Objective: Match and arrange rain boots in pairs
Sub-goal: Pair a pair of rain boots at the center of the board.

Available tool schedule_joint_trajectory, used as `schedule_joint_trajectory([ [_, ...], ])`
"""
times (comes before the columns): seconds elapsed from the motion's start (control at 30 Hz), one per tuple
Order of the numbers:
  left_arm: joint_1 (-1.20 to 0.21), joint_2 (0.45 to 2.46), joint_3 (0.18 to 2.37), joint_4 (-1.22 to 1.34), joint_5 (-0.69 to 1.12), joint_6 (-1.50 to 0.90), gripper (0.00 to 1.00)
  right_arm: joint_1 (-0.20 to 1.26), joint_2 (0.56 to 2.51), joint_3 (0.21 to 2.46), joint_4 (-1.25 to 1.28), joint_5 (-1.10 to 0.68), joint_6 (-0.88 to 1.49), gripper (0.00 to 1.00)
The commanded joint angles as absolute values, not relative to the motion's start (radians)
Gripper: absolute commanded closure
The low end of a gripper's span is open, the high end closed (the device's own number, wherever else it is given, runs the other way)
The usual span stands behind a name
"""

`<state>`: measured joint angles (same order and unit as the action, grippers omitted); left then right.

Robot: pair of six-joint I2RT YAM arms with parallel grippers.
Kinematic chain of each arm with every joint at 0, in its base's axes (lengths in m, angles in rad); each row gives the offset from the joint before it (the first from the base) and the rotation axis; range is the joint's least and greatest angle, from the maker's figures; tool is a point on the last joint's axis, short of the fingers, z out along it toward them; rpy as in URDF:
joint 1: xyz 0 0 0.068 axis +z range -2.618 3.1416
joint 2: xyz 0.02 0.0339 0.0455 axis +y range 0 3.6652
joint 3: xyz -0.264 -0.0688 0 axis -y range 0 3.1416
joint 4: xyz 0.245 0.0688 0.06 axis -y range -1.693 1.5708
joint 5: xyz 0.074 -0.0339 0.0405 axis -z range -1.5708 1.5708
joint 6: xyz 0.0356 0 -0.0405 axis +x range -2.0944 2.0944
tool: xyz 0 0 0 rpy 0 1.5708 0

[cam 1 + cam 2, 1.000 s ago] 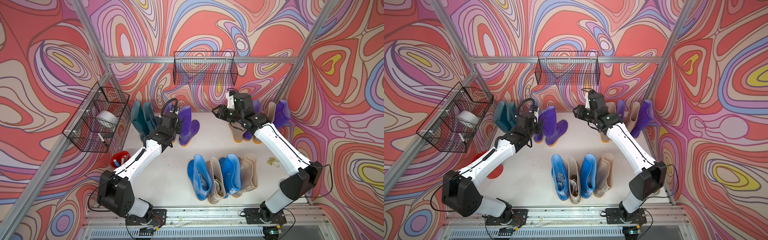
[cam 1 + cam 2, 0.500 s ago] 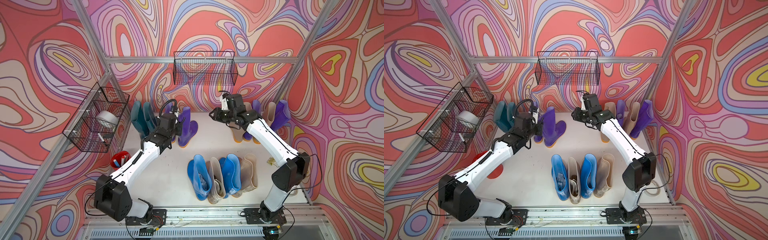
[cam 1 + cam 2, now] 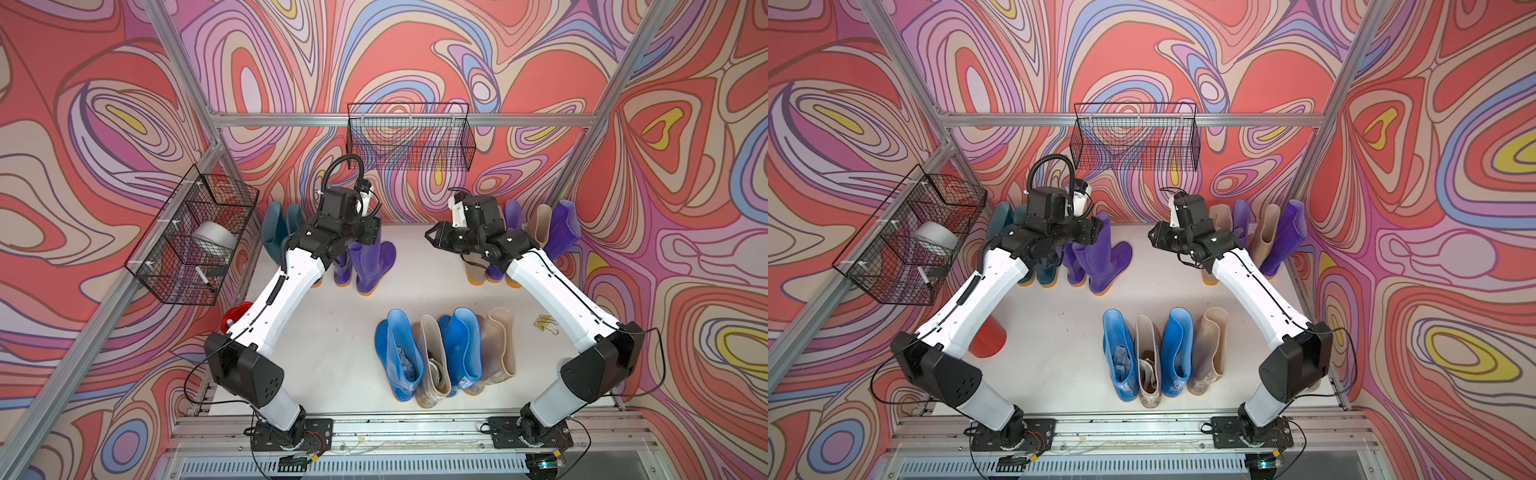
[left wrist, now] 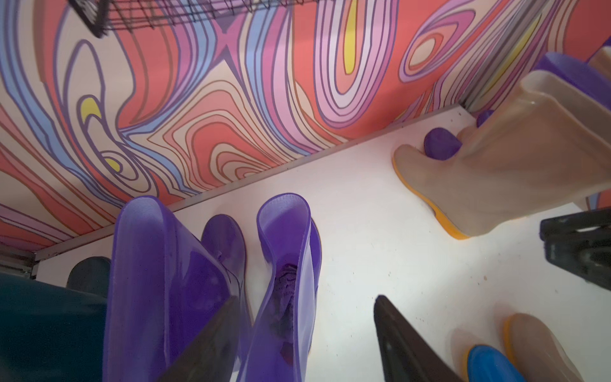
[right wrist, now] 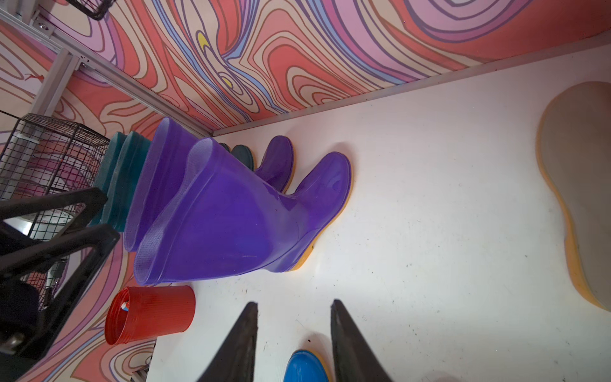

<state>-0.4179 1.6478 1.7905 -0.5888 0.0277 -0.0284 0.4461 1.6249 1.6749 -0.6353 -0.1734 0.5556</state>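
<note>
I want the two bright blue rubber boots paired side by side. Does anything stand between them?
Yes: in the front row a tall beige rubber boot stands between the left bright blue rubber boot and the right bright blue one, close against both.

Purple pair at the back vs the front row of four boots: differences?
Purple pair: single colour, matched, standing at the back beside the teal boots. Front row: alternates blue boots and beige boots, so each neighbour is a mismatch, and it stands at the front. Shared: all are upright, side by side.
</note>
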Motion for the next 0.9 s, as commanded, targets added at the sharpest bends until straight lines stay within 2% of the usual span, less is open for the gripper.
schedule_joint_trajectory([
  [0.0, -0.414, 1.739, 1.924, -0.817, 0.039, 0.023, 0.32, 0.447, 1.580, 1.651, -0.626, -0.154, 0.550, 0.60],
  [0.27, -0.415, 1.932, 2.211, -1.085, 0.030, 0.052, 0.30, 0.446, 1.526, 1.609, -0.629, -0.125, 0.546, 0.57],
  [0.63, -0.414, 2.015, 2.239, -1.118, 0.010, 0.060, 0.32, 0.445, 1.513, 1.581, -0.617, -0.127, 0.555, 0.57],
  [0.73, -0.414, 2.036, 2.249, -1.125, 0.019, 0.063, 0.48, 0.446, 1.509, 1.573, -0.612, -0.123, 0.555, 0.57],
  [0.83, -0.410, 2.053, 2.254, -1.129, 0.026, 0.054, 0.70, 0.446, 1.504, 1.568, -0.609, -0.117, 0.559, 0.57],
  [0.87, -0.409, 2.057, 2.253, -1.126, 0.029, 0.047, 0.81, 0.446, 1.502, 1.566, -0.606, -0.115, 0.558, 0.57],
])
